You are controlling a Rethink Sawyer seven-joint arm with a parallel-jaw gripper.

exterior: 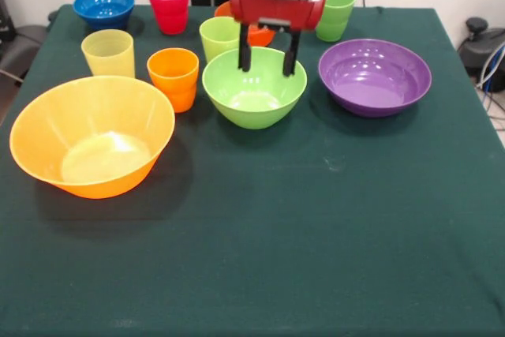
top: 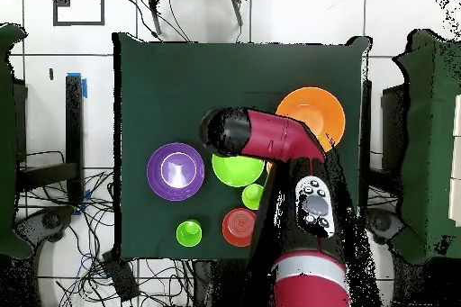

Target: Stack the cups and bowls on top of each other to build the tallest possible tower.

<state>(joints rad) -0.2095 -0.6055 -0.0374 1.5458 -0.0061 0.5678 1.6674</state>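
My gripper [exterior: 268,58] hangs open and empty over the far rim of the medium lime green bowl [exterior: 254,92], both fingertips [exterior: 245,57] inside the rim line. The very large orange bowl [exterior: 91,136] stands at the front left, the wide purple bowl [exterior: 375,76] at the right. The yellow cup [exterior: 108,53], orange cup [exterior: 173,76] and lime green cup [exterior: 219,37] stand left of the green bowl. The blue bowl [exterior: 103,7], red cup [exterior: 169,5], small orange-red bowl [exterior: 259,35] and darker green cup [exterior: 335,13] line the far edge. Nothing is stacked.
Everything rests on a dark green tablecloth [exterior: 276,258]. In the overhead view my arm [top: 270,137] covers the cups between the orange bowl [top: 333,105] and the lime bowl [top: 236,170]; the purple bowl [top: 175,171] lies to the left.
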